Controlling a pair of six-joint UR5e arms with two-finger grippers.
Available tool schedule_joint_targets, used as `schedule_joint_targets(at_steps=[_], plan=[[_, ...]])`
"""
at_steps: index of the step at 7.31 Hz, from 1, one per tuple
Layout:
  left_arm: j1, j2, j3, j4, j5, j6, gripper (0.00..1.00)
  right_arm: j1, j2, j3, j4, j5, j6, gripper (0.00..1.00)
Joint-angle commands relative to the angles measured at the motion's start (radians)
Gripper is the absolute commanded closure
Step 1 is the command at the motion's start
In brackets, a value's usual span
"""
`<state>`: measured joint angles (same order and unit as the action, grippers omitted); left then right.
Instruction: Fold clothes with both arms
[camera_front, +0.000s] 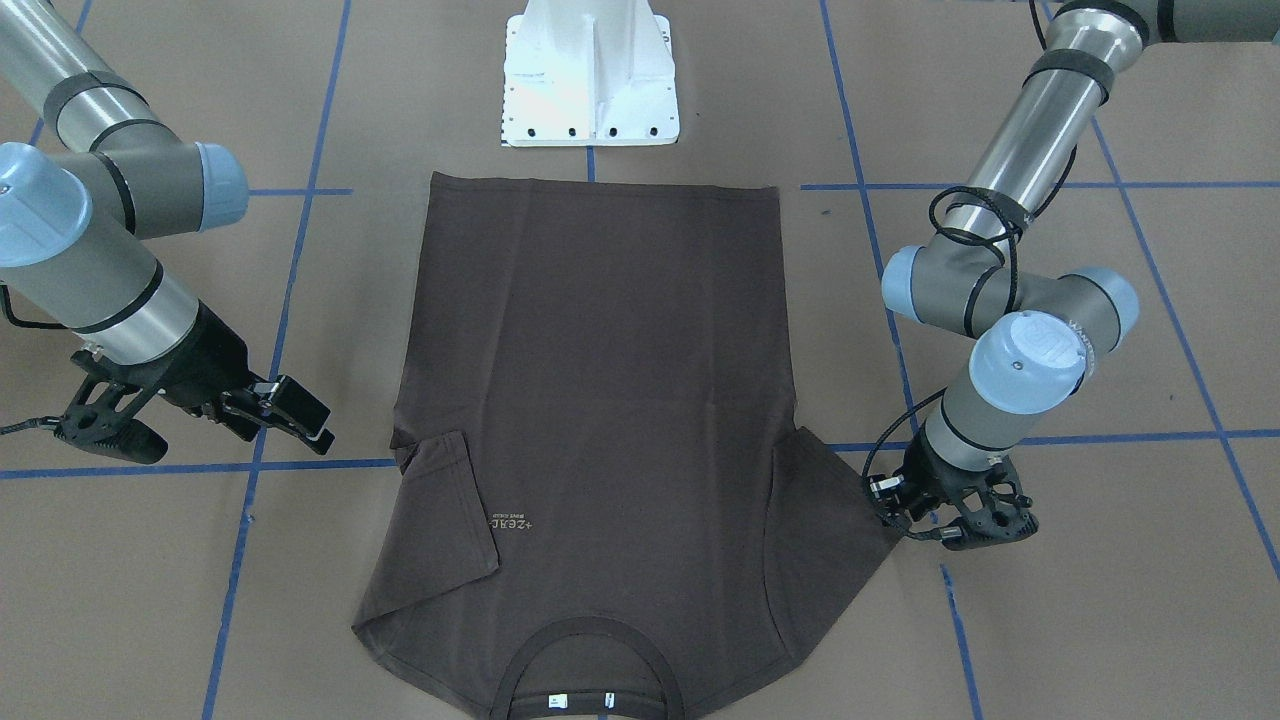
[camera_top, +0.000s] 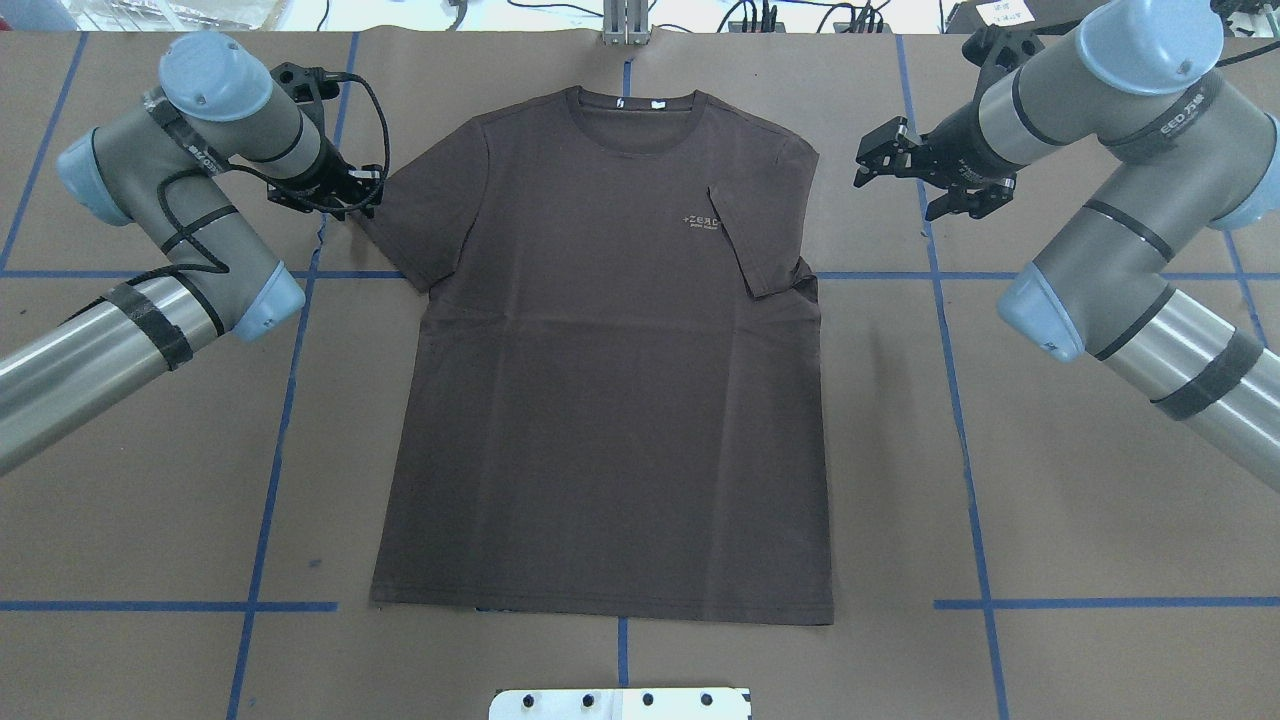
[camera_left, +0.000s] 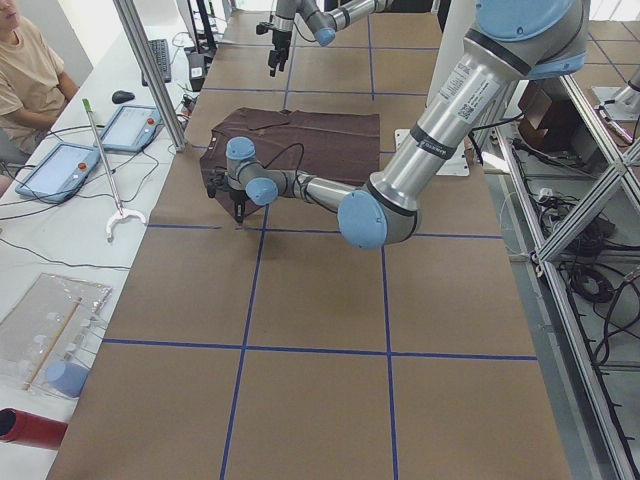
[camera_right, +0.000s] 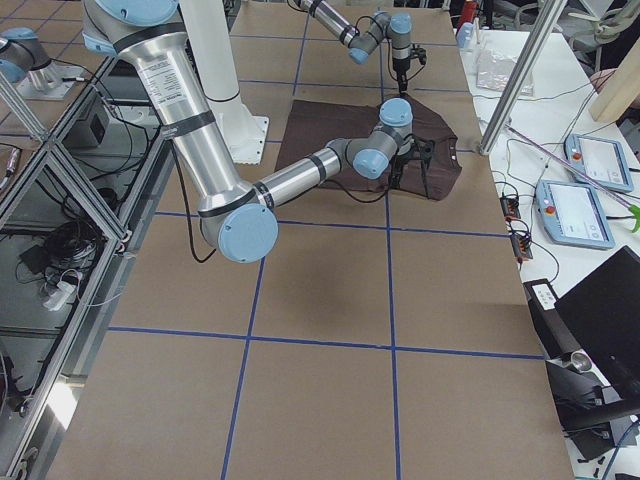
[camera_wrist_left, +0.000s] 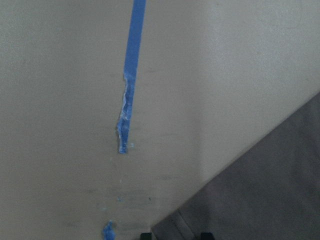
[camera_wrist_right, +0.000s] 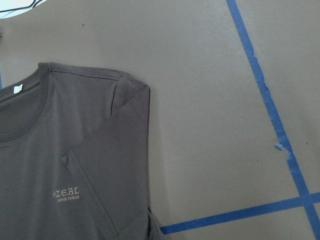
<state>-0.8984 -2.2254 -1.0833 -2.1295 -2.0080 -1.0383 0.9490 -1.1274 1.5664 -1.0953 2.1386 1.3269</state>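
The dark brown T-shirt (camera_top: 600, 400) lies flat and front up, its collar (camera_top: 640, 98) at the far edge from the robot. One sleeve (camera_top: 760, 240) is folded inward over the chest beside the pale logo (camera_wrist_right: 67, 194). The other sleeve (camera_top: 410, 220) is spread out. My left gripper (camera_top: 365, 200) is low at that sleeve's tip. In the left wrist view its fingertips (camera_wrist_left: 146, 234) stand apart, with the sleeve hem (camera_wrist_left: 180, 225) between them. My right gripper (camera_top: 900, 185) hovers open and empty to the side of the folded sleeve, clear of the shirt (camera_front: 600, 380).
The white pedestal base (camera_front: 590, 80) stands just past the shirt's hem. Blue tape lines (camera_top: 275, 440) cross the brown table. At the far table edge are a seated person (camera_left: 25, 80), tablets (camera_left: 60, 170), a reaching stick (camera_left: 105, 170) and metal posts (camera_left: 150, 70).
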Motion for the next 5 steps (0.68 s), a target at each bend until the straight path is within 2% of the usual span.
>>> schedule_joint_targets(at_steps=[1,2,3,5], plan=[[0.001,-0.005,0.009,-0.004,0.0,0.001,0.62,-0.006,0.0,-0.006,0.0,-0.003,0.0,0.0],[0.001,-0.005,0.017,-0.01,0.0,0.001,0.69,-0.004,0.0,-0.006,0.0,-0.005,0.0,0.0],[0.001,-0.007,0.017,-0.01,0.0,0.003,1.0,-0.006,0.0,-0.006,0.0,-0.005,0.0,0.0],[-0.008,-0.029,0.017,-0.009,-0.011,0.041,1.0,-0.004,0.0,-0.005,0.0,-0.003,-0.002,0.0]])
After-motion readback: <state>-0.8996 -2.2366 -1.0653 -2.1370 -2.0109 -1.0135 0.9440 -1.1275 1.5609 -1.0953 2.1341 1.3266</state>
